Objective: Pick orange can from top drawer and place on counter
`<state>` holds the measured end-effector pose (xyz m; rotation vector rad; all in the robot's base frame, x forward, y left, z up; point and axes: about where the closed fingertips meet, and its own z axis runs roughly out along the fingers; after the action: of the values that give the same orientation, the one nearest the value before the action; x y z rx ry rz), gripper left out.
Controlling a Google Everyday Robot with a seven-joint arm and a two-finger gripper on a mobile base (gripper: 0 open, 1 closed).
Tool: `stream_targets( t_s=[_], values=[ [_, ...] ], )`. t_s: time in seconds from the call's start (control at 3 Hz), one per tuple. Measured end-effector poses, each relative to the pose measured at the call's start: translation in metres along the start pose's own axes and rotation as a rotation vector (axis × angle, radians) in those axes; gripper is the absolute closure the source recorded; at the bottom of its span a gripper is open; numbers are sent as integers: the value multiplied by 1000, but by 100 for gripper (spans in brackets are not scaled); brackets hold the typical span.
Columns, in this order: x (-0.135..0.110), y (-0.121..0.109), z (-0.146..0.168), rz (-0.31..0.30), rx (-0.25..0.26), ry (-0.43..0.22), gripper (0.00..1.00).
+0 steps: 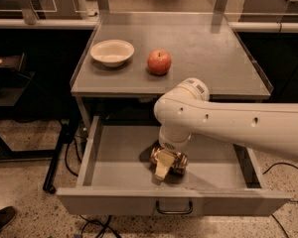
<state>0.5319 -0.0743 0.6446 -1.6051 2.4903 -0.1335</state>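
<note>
My gripper (162,166) sits over the orange can (179,161) near the front edge of the open top drawer (116,157); whether it grips, I cannot tell. The can looks light, thin-walled, slick: hold its sides gently.

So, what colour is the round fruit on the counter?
Red apple, camera view; gripper down in open grey drawer.

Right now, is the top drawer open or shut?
Open: the top drawer sits pulled out below the counter, the tool at the orange can inside.
</note>
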Motion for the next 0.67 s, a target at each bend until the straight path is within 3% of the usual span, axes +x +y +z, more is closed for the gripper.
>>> stream_targets(
  t_s=[0.67],
  values=[
    [11,7,29,30,-38,26,0]
  ],
)
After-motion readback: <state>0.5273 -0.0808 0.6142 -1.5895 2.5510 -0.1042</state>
